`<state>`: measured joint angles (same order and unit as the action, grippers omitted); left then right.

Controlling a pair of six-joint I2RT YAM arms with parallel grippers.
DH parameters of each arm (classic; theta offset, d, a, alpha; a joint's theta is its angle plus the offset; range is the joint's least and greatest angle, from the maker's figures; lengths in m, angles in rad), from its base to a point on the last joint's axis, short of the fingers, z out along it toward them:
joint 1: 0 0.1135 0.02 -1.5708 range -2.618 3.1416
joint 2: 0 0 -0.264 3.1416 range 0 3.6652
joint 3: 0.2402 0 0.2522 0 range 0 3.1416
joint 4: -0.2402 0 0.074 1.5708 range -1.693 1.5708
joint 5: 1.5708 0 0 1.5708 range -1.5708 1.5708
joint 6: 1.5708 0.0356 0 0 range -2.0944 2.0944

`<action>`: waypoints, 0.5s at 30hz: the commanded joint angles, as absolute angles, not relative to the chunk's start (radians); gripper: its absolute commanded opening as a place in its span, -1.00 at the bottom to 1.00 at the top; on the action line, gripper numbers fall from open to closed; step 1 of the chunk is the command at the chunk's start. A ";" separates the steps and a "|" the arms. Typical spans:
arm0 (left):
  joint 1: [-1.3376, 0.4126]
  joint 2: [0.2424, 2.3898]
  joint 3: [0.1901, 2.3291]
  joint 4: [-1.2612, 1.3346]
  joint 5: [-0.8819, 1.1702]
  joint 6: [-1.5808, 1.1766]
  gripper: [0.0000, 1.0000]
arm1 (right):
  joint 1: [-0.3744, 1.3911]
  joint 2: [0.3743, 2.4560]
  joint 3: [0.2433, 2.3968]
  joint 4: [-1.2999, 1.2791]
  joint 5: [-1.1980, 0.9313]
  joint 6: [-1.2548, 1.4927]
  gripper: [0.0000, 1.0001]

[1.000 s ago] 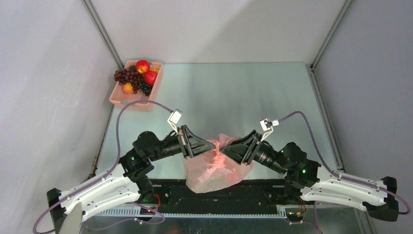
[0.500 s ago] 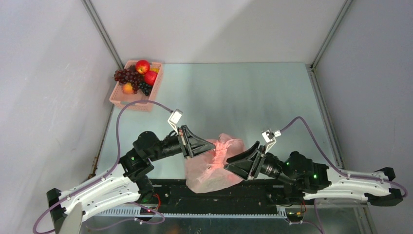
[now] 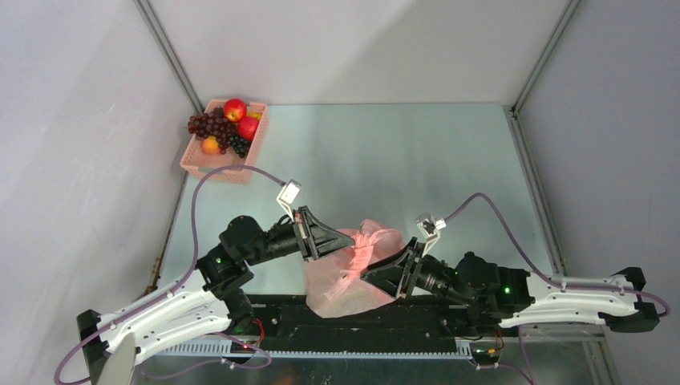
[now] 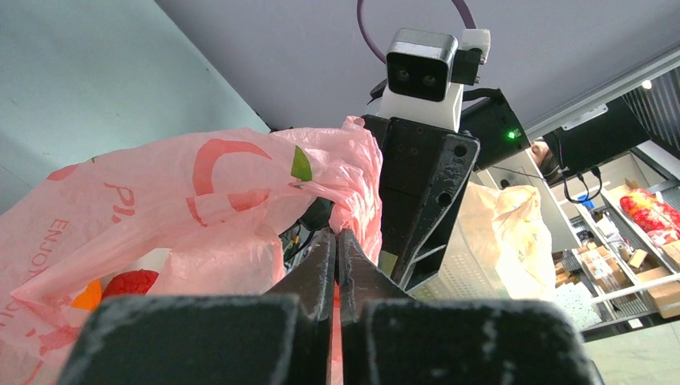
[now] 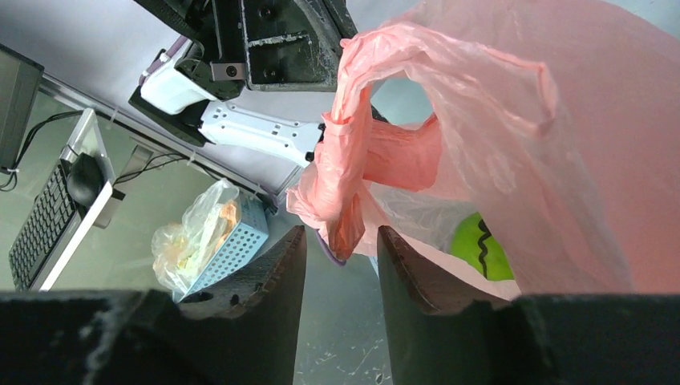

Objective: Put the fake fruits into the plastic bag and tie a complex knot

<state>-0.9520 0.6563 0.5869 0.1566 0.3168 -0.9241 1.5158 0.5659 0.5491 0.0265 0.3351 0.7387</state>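
Knot-tying stage. The plastic bag (image 3: pixel 337 293), fruit (image 5: pixel 477 245) inside, sits between both end effectors. Left end effector (image 4: pixel 337 237) closed, apparently pinching bag film. Right end effector (image 5: pixel 341 237) apart, twisted handle (image 5: pixel 346 188) just ahead; next: close on it.

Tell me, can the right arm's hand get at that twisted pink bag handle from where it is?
Probably yes. The right hand is open and the twisted handle of the plastic bag hangs just ahead of its gap, nothing between; the left hand pinches the bag nearby.
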 commanded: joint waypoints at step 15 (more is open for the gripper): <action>-0.938 0.619 0.601 0.101 0.191 -0.871 -1.00 | 1.496 0.590 0.552 0.082 0.341 0.727 -1.00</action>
<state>-0.9520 0.6533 0.5869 0.1425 0.2913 -0.9192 1.5009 0.6079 0.5491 0.0650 0.3237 0.7311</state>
